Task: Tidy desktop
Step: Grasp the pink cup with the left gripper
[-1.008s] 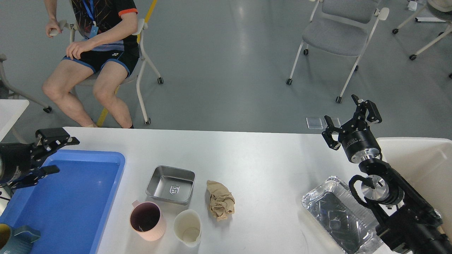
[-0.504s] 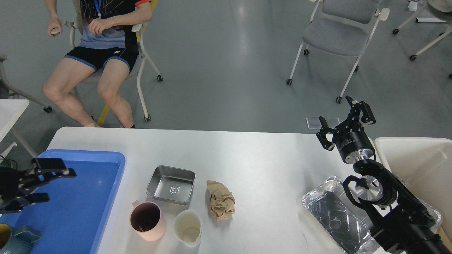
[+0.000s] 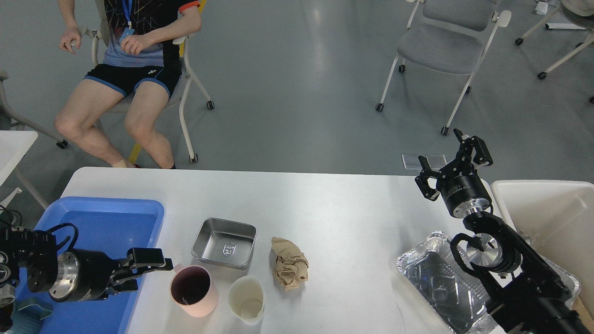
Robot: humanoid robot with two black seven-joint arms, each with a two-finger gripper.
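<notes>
The white desktop (image 3: 334, 204) holds a pink cup (image 3: 191, 290), a white cup (image 3: 247, 299), a square steel tray (image 3: 225, 243), a crumpled brown paper (image 3: 289, 269) and a foil tray (image 3: 436, 283). My left gripper (image 3: 153, 276) is open and empty. It reaches over the right edge of the blue tray (image 3: 106, 222), its fingertips just left of the pink cup. My right gripper (image 3: 449, 161) is open and empty, raised over the desktop's far right edge, above the foil tray.
A white bin (image 3: 552, 208) stands at the desktop's right end. A teal jug (image 3: 25, 313) sits in the blue tray's near left corner. A person sits on a chair (image 3: 185, 69) beyond the far edge. A grey chair (image 3: 441, 46) stands at the far right.
My left arm has dropped and swung right, from over the blue tray's left side to beside the pink cup. My right gripper has shifted slightly left. The seated person has moved his arms.
</notes>
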